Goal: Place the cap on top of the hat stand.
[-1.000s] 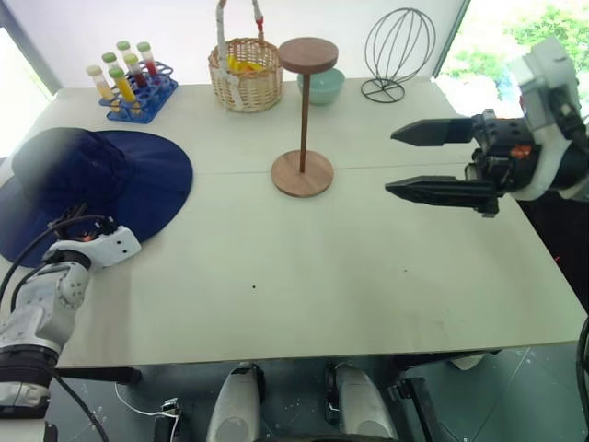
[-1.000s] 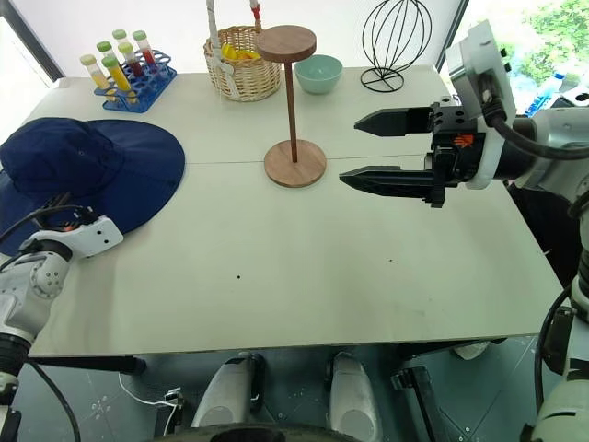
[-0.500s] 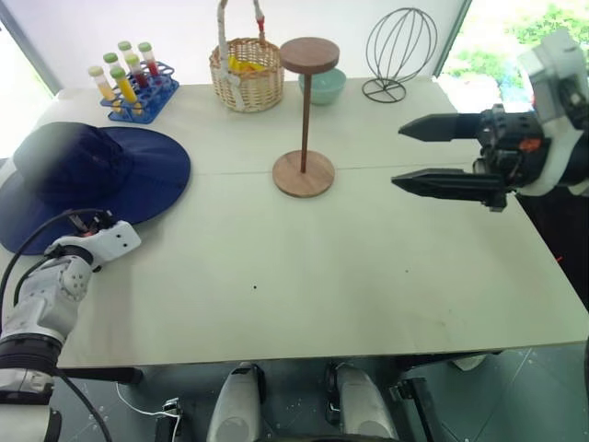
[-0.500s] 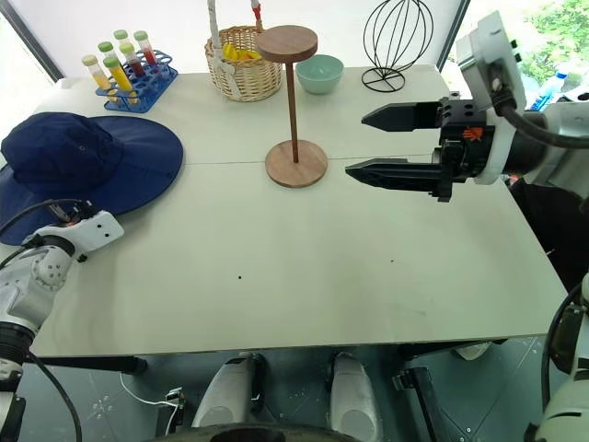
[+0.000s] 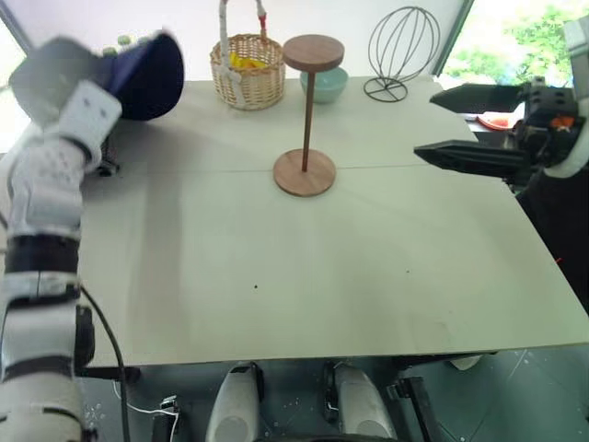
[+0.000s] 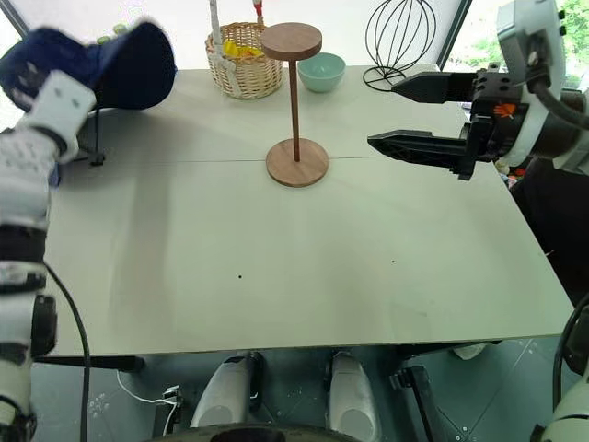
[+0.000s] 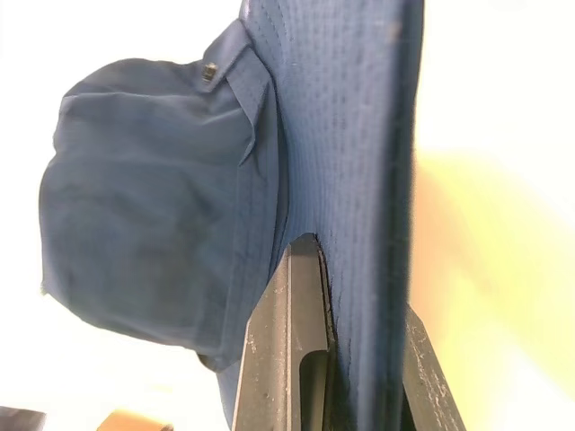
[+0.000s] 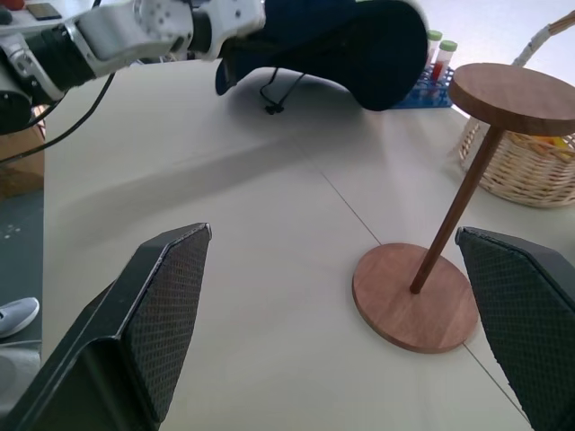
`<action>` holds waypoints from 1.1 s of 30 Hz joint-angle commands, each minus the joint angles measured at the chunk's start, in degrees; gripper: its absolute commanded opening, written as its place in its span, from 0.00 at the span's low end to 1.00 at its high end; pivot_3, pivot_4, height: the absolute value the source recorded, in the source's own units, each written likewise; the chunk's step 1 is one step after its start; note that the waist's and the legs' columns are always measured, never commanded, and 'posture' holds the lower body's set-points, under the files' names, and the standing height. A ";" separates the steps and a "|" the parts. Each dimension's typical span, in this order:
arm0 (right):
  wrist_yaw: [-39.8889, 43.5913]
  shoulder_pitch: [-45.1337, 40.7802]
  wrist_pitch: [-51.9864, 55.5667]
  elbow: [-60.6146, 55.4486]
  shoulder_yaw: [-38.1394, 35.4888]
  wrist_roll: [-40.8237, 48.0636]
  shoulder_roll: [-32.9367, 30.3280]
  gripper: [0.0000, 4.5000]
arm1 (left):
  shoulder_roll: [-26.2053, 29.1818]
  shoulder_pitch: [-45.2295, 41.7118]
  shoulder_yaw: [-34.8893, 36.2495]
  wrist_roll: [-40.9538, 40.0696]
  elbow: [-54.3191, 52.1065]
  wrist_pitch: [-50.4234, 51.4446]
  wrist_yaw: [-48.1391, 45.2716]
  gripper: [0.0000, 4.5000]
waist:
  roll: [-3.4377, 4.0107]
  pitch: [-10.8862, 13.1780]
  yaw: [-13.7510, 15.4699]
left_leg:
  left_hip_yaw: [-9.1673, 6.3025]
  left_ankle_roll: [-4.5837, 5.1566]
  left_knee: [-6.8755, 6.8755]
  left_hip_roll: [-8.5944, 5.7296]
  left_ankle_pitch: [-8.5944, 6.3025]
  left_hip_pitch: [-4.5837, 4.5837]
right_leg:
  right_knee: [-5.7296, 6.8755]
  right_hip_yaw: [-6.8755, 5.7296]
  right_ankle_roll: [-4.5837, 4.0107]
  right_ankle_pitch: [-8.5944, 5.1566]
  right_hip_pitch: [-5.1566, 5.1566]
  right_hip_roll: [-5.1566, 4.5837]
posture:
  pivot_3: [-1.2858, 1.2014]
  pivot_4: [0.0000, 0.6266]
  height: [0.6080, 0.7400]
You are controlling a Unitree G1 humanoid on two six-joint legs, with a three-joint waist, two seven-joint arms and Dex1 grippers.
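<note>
Left claw [image 7: 328, 359] pinching cap [image 7: 180, 206] brim (fingertips hidden); right claw [image 6: 398, 115] spread.

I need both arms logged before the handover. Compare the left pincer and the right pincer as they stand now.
The left pincer is shut on the brim of the cap, lifted off the table; the right pincer is open and holds nothing. The left is raised at the table's far left; the right hovers right of the hat stand. Both have black fingers.
</note>
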 commanded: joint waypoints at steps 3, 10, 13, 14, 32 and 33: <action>-1.84 1.10 -1.06 -2.74 -4.67 0.30 -1.36 1.00 | -0.50 -12.00 -2.19 -0.42 3.97 -5.59 -1.17 0.01 | -0.03 0.02 -0.16 | 0.01 0.01 -0.06 0.00 0.00 0.03 | 0.01 0.01 0.09 -0.03 -0.01 0.01 | 0.52 0.24 0.96; -4.43 -0.14 -0.24 0.86 -8.13 0.53 -3.01 1.00 | -4.56 -24.46 -5.25 -0.80 12.44 -11.32 -1.80 0.01 | -0.10 0.08 -0.15 | 0.04 0.01 -0.07 0.00 -0.01 0.03 | -0.01 0.04 0.10 -0.04 -0.02 0.01 | 0.52 0.24 0.96; -5.13 0.63 -0.23 1.11 -9.53 0.61 -3.70 1.00 | -6.85 -28.54 -6.04 -0.29 17.08 -13.73 -1.28 0.01 | -0.12 0.10 -0.12 | 0.04 0.01 -0.08 0.00 -0.01 0.02 | -0.01 0.04 0.10 -0.05 -0.03 0.01 | 0.52 0.24 0.96; -5.47 0.99 -0.07 0.86 -10.03 0.84 -3.79 1.00 | -7.50 -30.09 -6.39 0.09 19.23 -14.55 -0.94 0.01 | -0.13 0.10 -0.12 | 0.04 0.01 -0.07 0.00 -0.01 0.02 | 0.00 0.04 0.11 -0.05 -0.03 0.01 | 0.52 0.24 0.96; -9.77 6.60 1.13 -3.78 -15.98 3.44 -5.12 1.00 | -12.71 -42.84 -6.74 -0.08 38.85 -18.08 3.92 0.01 | -0.30 0.24 0.25 | 0.06 0.05 -0.06 -0.01 -0.03 -0.06 | 0.00 0.10 0.14 -0.10 -0.10 0.01 | 0.52 0.24 0.96; -9.75 6.72 1.09 -3.81 -16.01 3.45 -5.21 1.00 | -13.63 -43.45 -6.69 -0.24 38.99 -18.16 4.03 0.01 | -0.34 0.26 0.29 | 0.06 0.04 -0.02 -0.02 -0.03 -0.09 | 0.00 0.10 0.14 -0.10 -0.09 0.00 | 0.52 0.24 0.96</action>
